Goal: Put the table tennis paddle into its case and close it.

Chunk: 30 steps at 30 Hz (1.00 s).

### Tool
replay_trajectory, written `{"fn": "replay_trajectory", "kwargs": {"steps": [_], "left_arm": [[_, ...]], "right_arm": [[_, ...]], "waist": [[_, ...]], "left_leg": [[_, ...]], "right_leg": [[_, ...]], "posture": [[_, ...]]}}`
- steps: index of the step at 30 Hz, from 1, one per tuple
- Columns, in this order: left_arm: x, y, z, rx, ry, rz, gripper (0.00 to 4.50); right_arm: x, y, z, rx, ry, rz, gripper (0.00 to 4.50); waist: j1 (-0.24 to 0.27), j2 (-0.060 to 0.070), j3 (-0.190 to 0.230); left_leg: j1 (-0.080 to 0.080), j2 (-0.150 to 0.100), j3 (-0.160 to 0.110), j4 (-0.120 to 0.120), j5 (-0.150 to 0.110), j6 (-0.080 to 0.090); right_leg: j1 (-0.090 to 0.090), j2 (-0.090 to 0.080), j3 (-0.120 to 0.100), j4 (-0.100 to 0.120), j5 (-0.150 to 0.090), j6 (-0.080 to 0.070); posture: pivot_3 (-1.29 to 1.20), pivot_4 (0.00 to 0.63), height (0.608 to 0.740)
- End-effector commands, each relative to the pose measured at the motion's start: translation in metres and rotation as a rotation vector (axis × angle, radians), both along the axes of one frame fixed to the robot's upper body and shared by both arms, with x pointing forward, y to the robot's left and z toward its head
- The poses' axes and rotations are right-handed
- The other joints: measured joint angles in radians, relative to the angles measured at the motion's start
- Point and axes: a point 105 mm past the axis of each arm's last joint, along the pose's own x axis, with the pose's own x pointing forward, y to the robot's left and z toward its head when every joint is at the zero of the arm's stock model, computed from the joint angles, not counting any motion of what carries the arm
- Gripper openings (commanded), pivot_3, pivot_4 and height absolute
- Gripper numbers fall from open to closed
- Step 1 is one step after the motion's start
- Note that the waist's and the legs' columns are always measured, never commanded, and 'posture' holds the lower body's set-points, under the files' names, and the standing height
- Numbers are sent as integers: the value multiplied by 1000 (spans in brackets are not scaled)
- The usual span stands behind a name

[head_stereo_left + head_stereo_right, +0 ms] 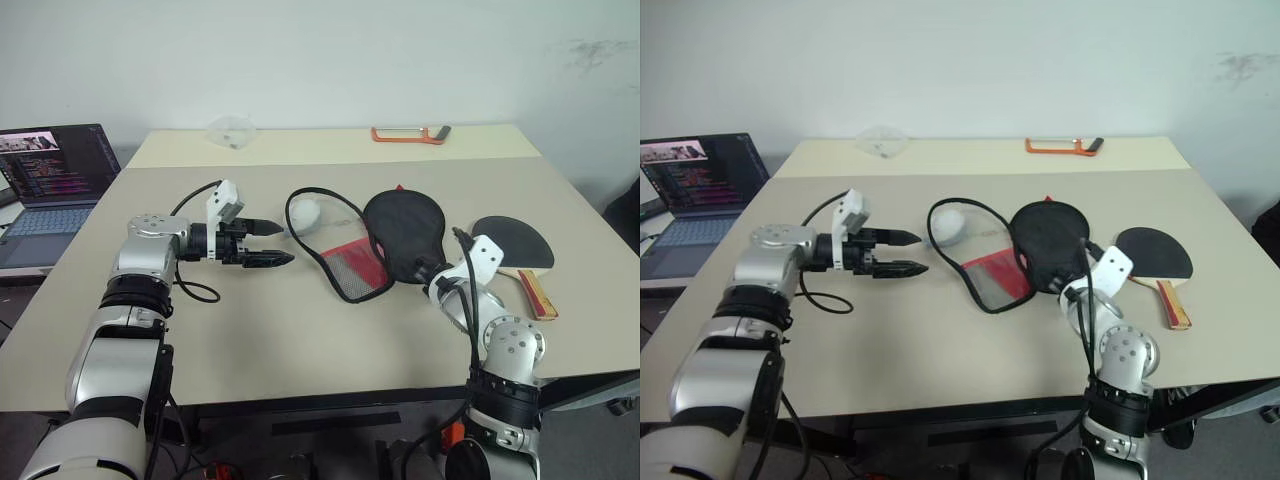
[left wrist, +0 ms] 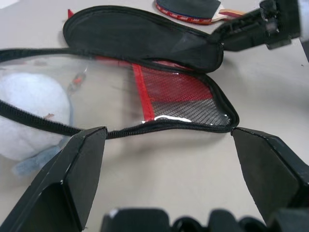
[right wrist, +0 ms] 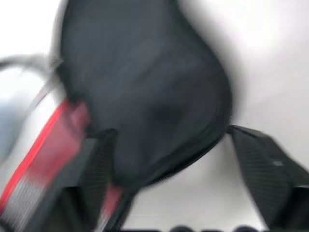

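Partly hidden paddle [image 1: 515,243] behind right gripper [image 1: 428,272], on table right of case [image 1: 405,228], left gripper [image 1: 268,244] wide

Even, bright indoor light from overhead; soft faint shadows under the case [image 1: 385,235] and arms on the table [image 1: 300,340]. Head views sharp, w/ slight dimming at corners. Left wrist view crisp mid-frame, small glare on the clear plastic panel, near fingers soft. Right wrist view heavily motion-blurred, background washed out white.
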Motion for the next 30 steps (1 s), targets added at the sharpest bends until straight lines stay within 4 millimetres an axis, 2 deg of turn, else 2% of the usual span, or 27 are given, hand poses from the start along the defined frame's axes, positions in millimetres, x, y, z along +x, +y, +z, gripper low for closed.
{"fn": "replay_trajectory", "kwargs": {"steps": [1, 5, 9, 11, 19, 25, 30], "left_arm": [[-5, 1, 22, -38, -65, -25, 4500], [-9, -6, 25, -54, -76, -36, 4500], [-19, -24, 36, -89, -105, -81, 4500], [-22, -27, 38, -92, -108, -85, 4500], [-23, -22, 38, -91, -101, -70, 4500], [-29, -18, 33, -96, -93, -107, 4500], [-38, -29, 30, -39, -157, -168, 4500]], "right_arm": [[-14, 22, 25, -44, -139, 253, 4480], [-14, 8, 38, -202, -235, 300, 4480], [-8, -27, 40, -308, -235, 230, 4480], [-9, -34, 39, -349, -228, 235, 4480], [-11, -67, 33, -385, -191, 149, 4480], [-4, -103, 33, -423, -154, 25, 4480], [0, -153, 28, -498, -80, -60, 4480]], "waist": [[0, 0, 0], [1, 0, 0], [4, 0, 0], [9, 0, 0], [15, 0, 0], [28, 0, 0], [38, 0, 0]], "left_leg": [[0, 0, 0, 0, 0, 0], [0, 1, -1, 0, 0, 0], [0, 1, -1, 0, 0, 0], [0, 1, -1, 0, 0, 0], [1, 1, 0, 0, 0, 0], [1, 1, 0, 0, 0, 0], [0, 0, 0, 0, 0, 0]], "right_leg": [[1, 0, 0, 0, 0, 0], [1, 1, -1, -1, 0, 0], [1, 0, -1, -1, 0, 0], [1, 0, -1, -1, 0, 0], [2, 0, -1, -1, 0, 0], [2, 0, -1, -1, 0, 0], [2, 0, -1, -2, 0, 0]], "posture": [[0, 150, 740], [0, 150, 740], [0, 150, 740], [0, 150, 740], [0, 150, 740], [0, 150, 740], [0, 150, 740]]}}
